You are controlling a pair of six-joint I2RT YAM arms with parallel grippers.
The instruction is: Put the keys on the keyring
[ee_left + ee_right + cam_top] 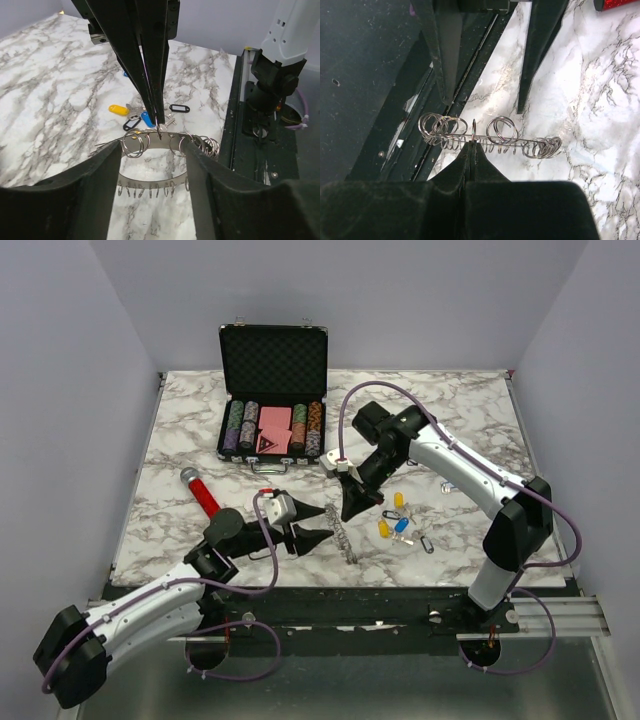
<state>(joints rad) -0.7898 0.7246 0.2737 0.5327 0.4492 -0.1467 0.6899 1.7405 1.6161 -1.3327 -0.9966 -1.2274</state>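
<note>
1. The right fingers [465,162] are pressed shut, their tips pinching one small ring of the keyring [134,144].
2. The left fingers [95,185] stand apart, straddling the keyring; contact cannot be confirmed.
3. The keyring hangs above the tabletop [200,430] near its front edge.
4. The keys [400,525] lie loose on the tabletop.

Tally on and above 1 marble surface [180,440]

1 keyring [346,538]; 6 keys [402,524] in 1 cluster: 2 yellow, 1 blue, 3 dark, though the dark ones are too small to count surely. 1 open poker chip case [272,360] holds 4 rows of chips [235,425] and 1 pink card deck [275,420]. 1 red-handled tool [205,497]. 2 robot arms: left arm [150,610], right arm [470,465].
</note>
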